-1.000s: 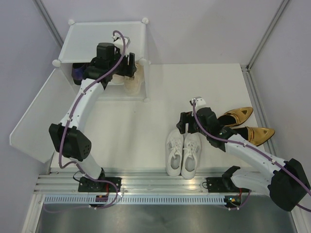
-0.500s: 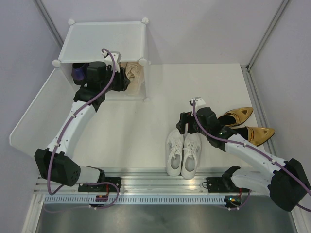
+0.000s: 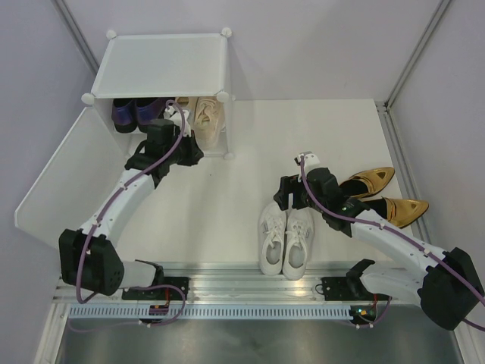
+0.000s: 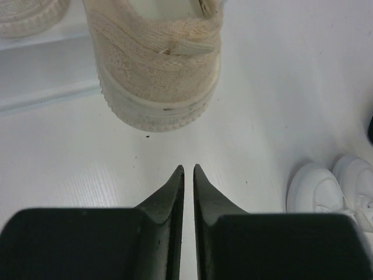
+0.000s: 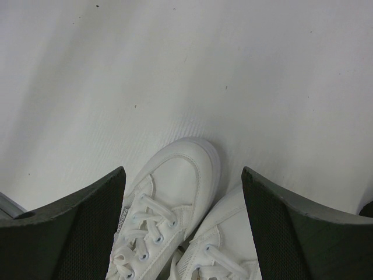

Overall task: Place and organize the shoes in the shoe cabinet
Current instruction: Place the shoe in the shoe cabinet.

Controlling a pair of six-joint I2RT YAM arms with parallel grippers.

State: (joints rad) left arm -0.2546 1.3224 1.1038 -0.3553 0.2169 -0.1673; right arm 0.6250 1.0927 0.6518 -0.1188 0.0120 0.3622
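Since its door (image 3: 64, 174) lies swung out flat to the left, the shoe cabinet (image 3: 163, 64) faces the arms w/ its front open. The purple loafers (image 3: 135, 112) and beige sneakers (image 3: 204, 117) sit side by side inside, heels twd the opening, prob. so each can be pushed in from behind. In the left wrist view one beige heel pokes out past the cabinet floor's edge, so that pair looks not quite home.

The left gripper (image 4: 186, 169) hangs just short of that heel, apart from it, fingers pressed nearly together w/ nothing between, a shape fit for nudging.

The right gripper (image 5: 182, 170) hovers over the toes of the white sneakers (image 3: 273, 235), spread wide and empty, seemingly lined up for a grab. That pair stands on the table (image 3: 227, 197) near the front edge. The gold heels (image 3: 373, 182) lie to its right, well apart from the cabinet.
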